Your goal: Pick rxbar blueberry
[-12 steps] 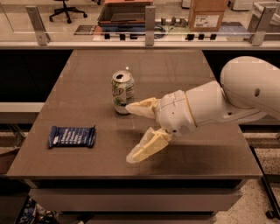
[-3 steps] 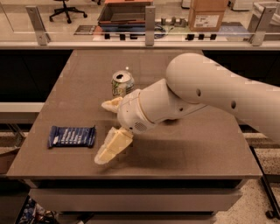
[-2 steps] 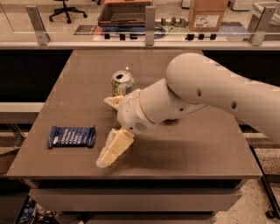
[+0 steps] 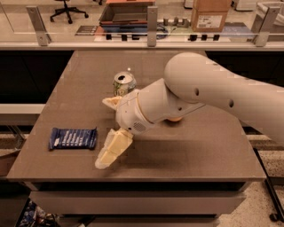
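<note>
Hovering low over the brown table (image 4: 199, 150), the cream two-finger gripper (image 4: 103, 133) is spread wide, holding nothing. Meanwhile the flat dark blue rxbar blueberry wrapper (image 4: 73, 138) sits just beyond its lower fingertip, long axis pointing pretty much at the gripper.

Jaws beside the can (image 4: 124, 83) hide its base (touching, perhaps).

1. Office or lab floor: rolling chair (image 4: 66, 8) sitting upper left, cardboard box (image 4: 211, 17) resting upper right, beyond railing posts (image 4: 152, 25).
2. The gripper (image 4: 103, 133) is hovering, fingers spread, over brown table (image 4: 199, 150), centre-left.
</note>
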You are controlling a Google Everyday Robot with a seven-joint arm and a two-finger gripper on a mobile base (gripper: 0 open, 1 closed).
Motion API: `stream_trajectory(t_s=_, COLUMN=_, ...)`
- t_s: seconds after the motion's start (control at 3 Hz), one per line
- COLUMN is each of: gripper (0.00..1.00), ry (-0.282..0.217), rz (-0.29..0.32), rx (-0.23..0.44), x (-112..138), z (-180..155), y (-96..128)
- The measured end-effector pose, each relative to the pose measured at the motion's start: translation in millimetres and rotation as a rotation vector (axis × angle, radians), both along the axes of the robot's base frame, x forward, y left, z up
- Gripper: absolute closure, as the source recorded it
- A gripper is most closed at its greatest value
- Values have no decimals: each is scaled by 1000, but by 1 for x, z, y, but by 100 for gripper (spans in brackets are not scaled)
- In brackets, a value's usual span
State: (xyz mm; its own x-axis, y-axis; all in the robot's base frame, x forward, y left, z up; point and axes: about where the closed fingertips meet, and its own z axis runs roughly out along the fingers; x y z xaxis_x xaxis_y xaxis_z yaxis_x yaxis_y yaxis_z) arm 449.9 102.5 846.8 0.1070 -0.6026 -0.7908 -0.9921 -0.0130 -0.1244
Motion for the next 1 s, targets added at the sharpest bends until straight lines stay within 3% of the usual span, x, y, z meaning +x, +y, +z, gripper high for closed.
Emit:
stream_trajectory(t_s=0.67, gripper=0, ry=24, rz=53, rx=23, x=10, z=-10, y=25)
stream_trajectory(t_s=1.0, gripper=0, ry=16, rz=31, rx=33, x=8, z=-16, y=31)
